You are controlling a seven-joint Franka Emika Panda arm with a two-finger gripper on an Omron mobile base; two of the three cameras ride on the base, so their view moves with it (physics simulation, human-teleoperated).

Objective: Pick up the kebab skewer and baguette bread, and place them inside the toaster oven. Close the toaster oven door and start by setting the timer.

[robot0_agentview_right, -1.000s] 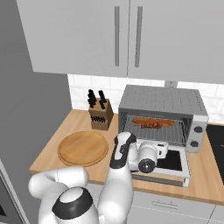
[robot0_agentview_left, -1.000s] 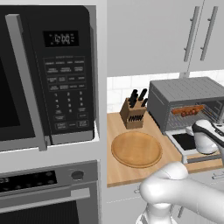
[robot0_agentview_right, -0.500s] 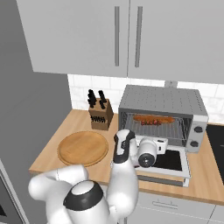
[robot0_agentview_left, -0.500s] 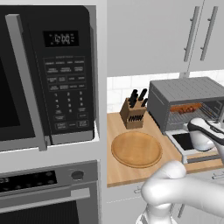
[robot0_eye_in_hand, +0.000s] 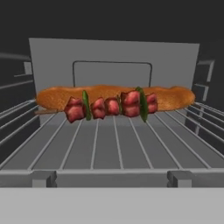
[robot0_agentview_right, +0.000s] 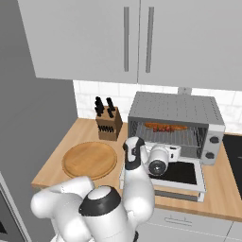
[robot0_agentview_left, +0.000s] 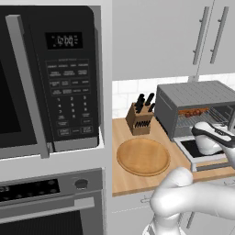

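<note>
Golden-brown baguette bread point(robot0_eye_in_hand: 114, 96) and red-chunked kebab skewer point(robot0_eye_in_hand: 111, 105) both crosswise at the wire rack's back edge. Grey-framed glass toaster oven door point(robot0_agentview_right: 176, 174) dropped flat below the two-finger gripper point(robot0_agentview_right: 176, 152), hinge toward the boxy grey toaster oven point(robot0_agentview_right: 176, 124). Finger spacing impossible to tell.

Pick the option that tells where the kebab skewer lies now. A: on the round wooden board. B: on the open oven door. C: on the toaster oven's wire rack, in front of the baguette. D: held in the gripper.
C: the hand view shows the kebab skewer lying on the wire rack inside the toaster oven, just in front of the baguette.
</note>
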